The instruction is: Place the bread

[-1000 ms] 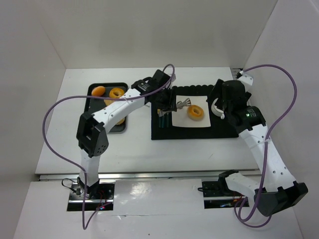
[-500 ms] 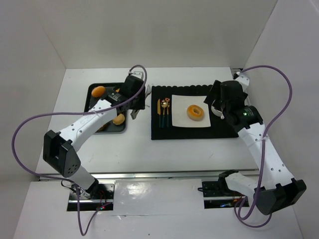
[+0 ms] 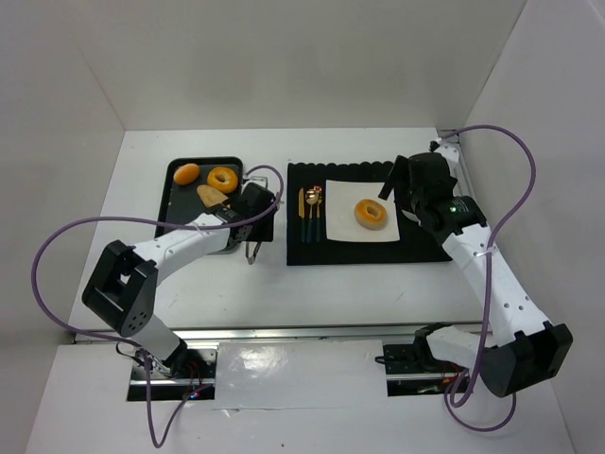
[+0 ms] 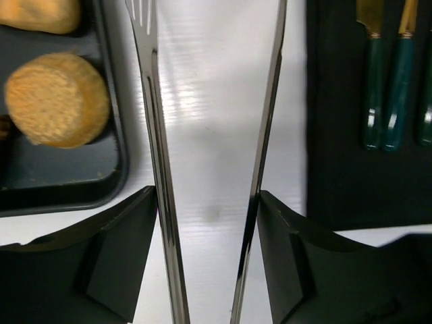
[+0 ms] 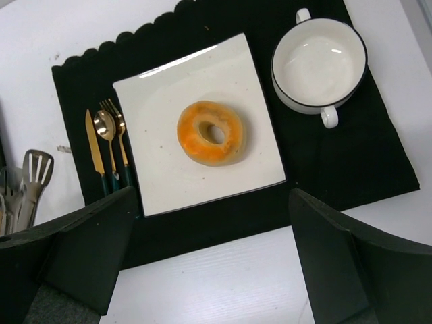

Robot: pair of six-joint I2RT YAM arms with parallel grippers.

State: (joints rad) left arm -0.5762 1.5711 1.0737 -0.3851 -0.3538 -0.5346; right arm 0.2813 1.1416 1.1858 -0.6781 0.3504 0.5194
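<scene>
The bread [image 3: 371, 213], a golden-orange ring, lies flat in the middle of a white square plate [image 3: 342, 229]; it also shows in the right wrist view [image 5: 212, 133] on the plate [image 5: 169, 175]. My left gripper [image 3: 255, 227] is partly open with metal tongs [image 4: 154, 101] between its fingers and sits over the bare table between the tray and the placemat; the tong arms are spread and empty. In the left wrist view the gripper [image 4: 208, 202] points away from the plate. My right gripper [image 3: 402, 189] is open and empty, above the placemat's right side, also seen in its wrist view [image 5: 210, 202].
A dark tray [image 3: 180, 216] at left holds a hole-less bun [image 3: 187, 173], a second orange ring [image 3: 222, 178] and a paler piece of bread [image 3: 210, 196]. A black placemat [image 3: 359, 251] carries gold cutlery [image 3: 309, 213] and a white two-handled bowl [image 5: 318, 64].
My left arm has drawn back from the plate to the gap beside the tray, with the tongs in it. The bread stays on the plate. My right gripper has shifted slightly left.
</scene>
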